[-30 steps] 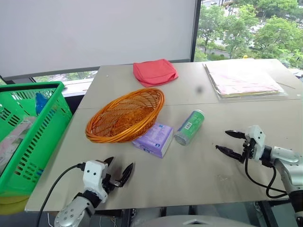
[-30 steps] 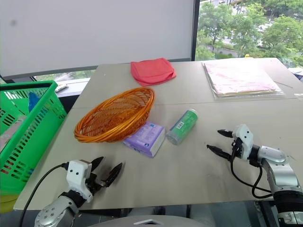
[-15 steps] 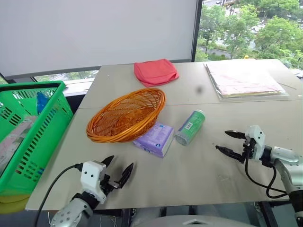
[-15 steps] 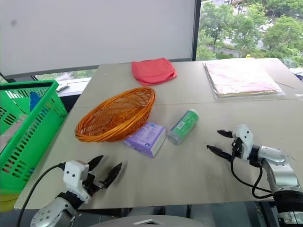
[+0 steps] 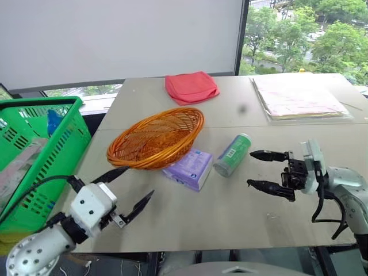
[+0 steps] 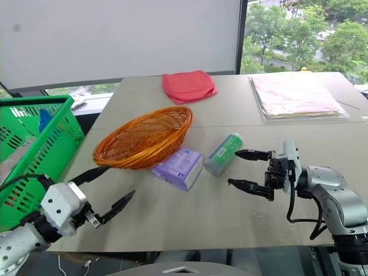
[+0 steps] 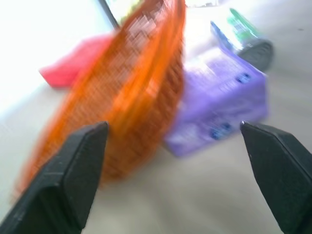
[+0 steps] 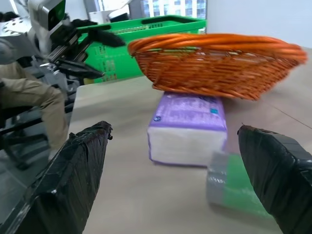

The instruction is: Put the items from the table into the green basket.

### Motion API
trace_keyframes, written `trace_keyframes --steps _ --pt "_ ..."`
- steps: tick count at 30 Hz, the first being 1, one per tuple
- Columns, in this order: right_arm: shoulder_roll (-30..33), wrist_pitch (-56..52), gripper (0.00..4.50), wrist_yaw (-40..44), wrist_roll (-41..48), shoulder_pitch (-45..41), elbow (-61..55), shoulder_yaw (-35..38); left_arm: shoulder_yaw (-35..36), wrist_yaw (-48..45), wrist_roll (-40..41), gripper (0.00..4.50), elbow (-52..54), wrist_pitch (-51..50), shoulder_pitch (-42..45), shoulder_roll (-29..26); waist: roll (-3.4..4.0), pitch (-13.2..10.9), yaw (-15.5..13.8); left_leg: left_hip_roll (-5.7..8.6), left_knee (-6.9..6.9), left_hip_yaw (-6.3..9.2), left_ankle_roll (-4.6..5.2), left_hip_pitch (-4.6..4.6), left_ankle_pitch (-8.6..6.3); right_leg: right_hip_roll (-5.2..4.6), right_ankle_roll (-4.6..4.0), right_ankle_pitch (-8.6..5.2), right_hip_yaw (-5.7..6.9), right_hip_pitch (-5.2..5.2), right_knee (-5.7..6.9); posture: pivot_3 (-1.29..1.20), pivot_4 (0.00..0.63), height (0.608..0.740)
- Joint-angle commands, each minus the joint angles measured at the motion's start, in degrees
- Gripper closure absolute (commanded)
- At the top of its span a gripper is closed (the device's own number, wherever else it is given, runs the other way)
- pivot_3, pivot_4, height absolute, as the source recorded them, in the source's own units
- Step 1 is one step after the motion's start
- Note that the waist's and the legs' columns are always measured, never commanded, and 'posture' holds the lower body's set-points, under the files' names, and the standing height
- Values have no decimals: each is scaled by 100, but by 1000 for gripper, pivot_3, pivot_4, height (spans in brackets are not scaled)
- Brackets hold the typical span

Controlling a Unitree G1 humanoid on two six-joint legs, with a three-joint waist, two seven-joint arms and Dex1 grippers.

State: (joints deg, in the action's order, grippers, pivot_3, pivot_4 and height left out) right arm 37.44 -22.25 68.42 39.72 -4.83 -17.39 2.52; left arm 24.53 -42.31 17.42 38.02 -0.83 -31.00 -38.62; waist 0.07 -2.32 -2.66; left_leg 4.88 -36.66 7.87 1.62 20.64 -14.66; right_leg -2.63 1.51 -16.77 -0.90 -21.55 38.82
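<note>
On the table (image 5: 241, 213), a purple packet (image 5: 188, 169) lies flat just in front of an orange wicker bowl (image 5: 156, 138), touching its near rim, while a green can (image 5: 232, 154) rests on its side just beside the packet, toward the robot's right. The right gripper (image 5: 260, 169) hovers above the tabletop close to the can, pointing toward it, its two black fingers spread wide and holding nothing. The left gripper (image 5: 126, 190) hangs at the near edge of the table, aimed toward the bowl and packet, its fingers likewise wide apart and empty. The green basket (image 5: 57, 149) stands off the table's left side. A folded red cloth (image 5: 191, 87) lies at the far edge, and a flat stack of pink papers (image 5: 299, 96) at the far right.
</note>
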Motion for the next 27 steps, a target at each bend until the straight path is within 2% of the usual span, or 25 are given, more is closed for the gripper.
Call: trace_keyframes --steps 1,8,9,11,15,17,18,24,27 --pt "-65 7 0 -105 17 -117 -215 -29 -54 -120 -92 58 -167 -21 412 -232 -4 2 14 0 0 -2 0 2 0 0 0 1 -1 0 0 -15 0 740" --pt "-133 101 0 -235 -56 -60 -313 -71 -689 -186 -638 58 -864 9 1037 -380 -6 2 62 -2 3 -23 12 7 -9 0 0 3 -22 -12 -6 -40 0 740" --pt "-141 107 0 -250 -63 -52 -324 -74 -780 -192 -644 281 -939 4 1108 -343 -6 2 59 -2 4 -24 12 6 -10 -1 0 3 -23 -12 -6 -40 0 740" --pt "-158 125 0 -280 -69 -43 -339 -71 -908 -146 -666 829 -1051 32 1287 -266 -7 2 61 -2 3 -23 12 6 -10 -1 1 3 -22 -11 -6 -45 0 740" --pt "-178 142 0 -317 -62 -64 -381 -53 -1014 -34 -839 2722 -1217 173 1757 -270 -8 2 65 -3 1 -23 11 6 -10 -1 2 4 -21 -11 -3 -53 0 740" --pt "-190 156 0 -308 -38 -90 -400 -46 -1027 62 -1072 3850 -1358 288 2033 -352 -8 2 74 -3 1 -22 11 4 -9 0 2 4 -21 -11 0 -54 0 740" --pt "-215 150 0 -336 -9 -111 -412 -32 -1024 105 -1187 4113 -1434 298 2198 -414 -8 2 80 -4 1 -22 11 3 -9 1 2 4 -21 -11 0 -53 0 740" --pt "-634 113 0 -710 267 -418 -392 74 -1234 124 -1739 4136 -2183 460 3313 -842 -21 -6 172 -7 0 -14 10 8 -9 7 0 5 -13 -14 2 -48 0 740" --pt "-794 222 0 -854 73 -634 -234 -3 -1731 163 -2232 4136 -3172 724 4290 -989 -21 -4 189 -5 0 -18 10 8 -9 6 -1 8 -18 -15 -2 -39 0 740"
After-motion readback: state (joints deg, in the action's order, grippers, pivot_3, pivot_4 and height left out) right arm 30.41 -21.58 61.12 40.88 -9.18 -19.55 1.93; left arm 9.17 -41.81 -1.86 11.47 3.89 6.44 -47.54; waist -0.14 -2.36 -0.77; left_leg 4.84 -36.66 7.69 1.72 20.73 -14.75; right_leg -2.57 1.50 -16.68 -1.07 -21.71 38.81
